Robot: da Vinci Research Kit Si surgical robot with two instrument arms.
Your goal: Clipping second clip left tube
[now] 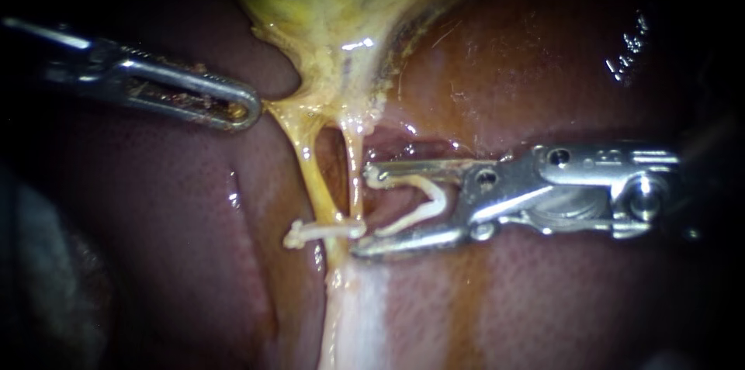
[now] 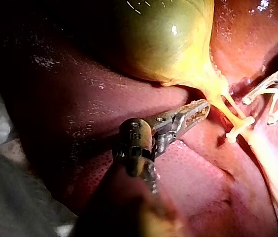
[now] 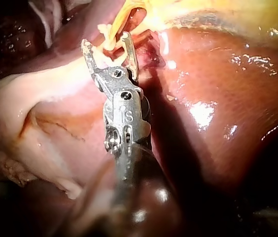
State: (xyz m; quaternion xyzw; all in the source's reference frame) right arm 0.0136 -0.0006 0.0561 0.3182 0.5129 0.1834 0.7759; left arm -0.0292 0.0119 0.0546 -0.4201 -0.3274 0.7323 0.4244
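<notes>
Two yellow tubes run down from the gallbladder [image 1: 341,5]: a thicker left tube [image 1: 310,176] and a thin right tube [image 1: 355,172]. A white clip [image 1: 322,232] lies shut across the left tube low down, its end reaching the right tube. My right instrument [image 1: 365,211] comes in from the right with its jaws wide apart, carrying an open white clip [image 1: 431,199] between them. Its tips stand just right of the right tube, the upper one above the placed clip's level and the lower one just below it. My left instrument [image 1: 244,110] grips the yellow tissue at the gallbladder's neck and pulls it left.
The dark red liver [image 1: 543,67] lies around and under both tubes. A pale band of tissue [image 1: 357,316] runs down below the placed clip. In the left wrist view the gallbladder [image 2: 163,34] bulges ahead of my left instrument [image 2: 198,109].
</notes>
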